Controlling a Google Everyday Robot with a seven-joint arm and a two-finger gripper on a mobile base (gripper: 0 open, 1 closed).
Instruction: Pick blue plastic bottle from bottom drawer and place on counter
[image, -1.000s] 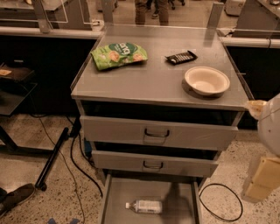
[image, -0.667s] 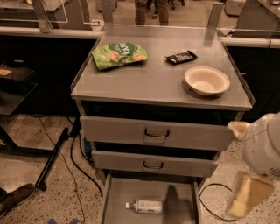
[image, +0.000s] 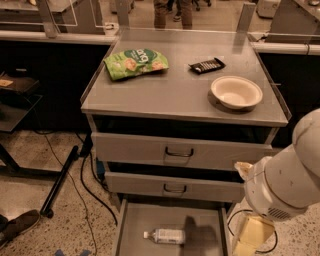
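Observation:
The blue plastic bottle (image: 165, 236) lies on its side in the open bottom drawer (image: 134, 222), white cap pointing left. Above the two shut drawers is the grey counter (image: 175, 95). My arm's white rounded body (image: 282, 175) hangs at the lower right, beside the cabinet's right front corner, with a beige part (image: 252, 234) below it. It casts a shadow on the drawer floor just right of the bottle. My gripper is in view, just right of the open drawer.
On the counter lie a green snack bag (image: 136, 63), a black bar (image: 207, 65) and a white bowl (image: 236, 92). Cables (image: 85, 185) and a black stand leg (image: 59, 182) run over the speckled floor at left. A shoe (image: 17, 226) sits lower left.
My arm has swung leftward and further into view, from the right edge toward the cabinet's right front corner. The bottle and the counter items have not moved.

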